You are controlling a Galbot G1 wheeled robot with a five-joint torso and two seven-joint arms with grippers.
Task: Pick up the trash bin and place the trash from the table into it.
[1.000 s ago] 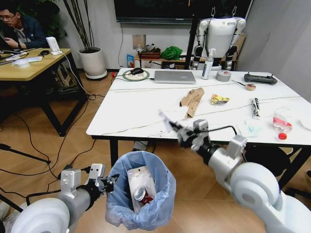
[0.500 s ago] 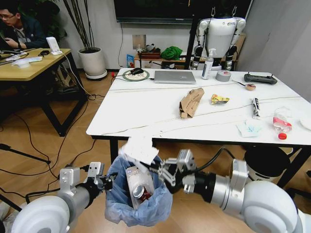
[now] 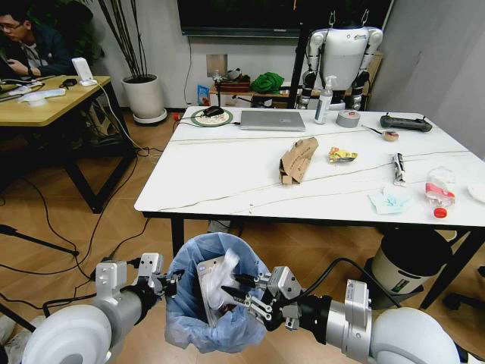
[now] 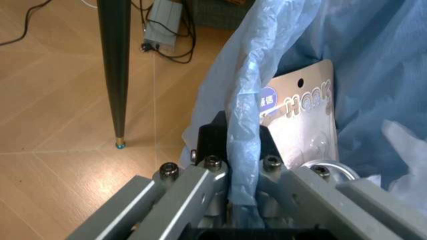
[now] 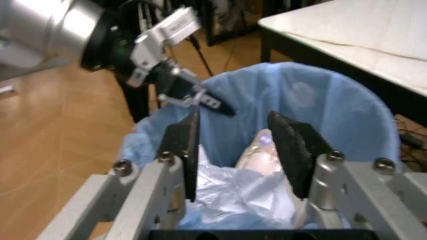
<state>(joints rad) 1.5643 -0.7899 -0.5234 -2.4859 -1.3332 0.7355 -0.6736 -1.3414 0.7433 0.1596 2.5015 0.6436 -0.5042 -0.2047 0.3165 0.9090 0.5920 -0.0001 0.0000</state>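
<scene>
Two claws at the bin [image 3: 218,303]: left claw [image 3: 168,284] clenched on its bag rim, steadying it; right claw [image 3: 244,292] released over the mouth — tissue [image 3: 220,282] falling inside.

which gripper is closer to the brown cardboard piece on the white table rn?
Right, though neither is close. The right gripper hangs open over the blue-bag-lined trash bin, below the white table's front edge. The left gripper clamps the bin's rim, farther from the brown cardboard piece.

My white counter [image 3: 227,171] is carrying a cardboard piece [image 3: 298,160], yellow wrapper [image 3: 342,155], crushed bottle [image 3: 439,186], laptop [image 3: 272,120] and tape roll [image 3: 348,118].
</scene>
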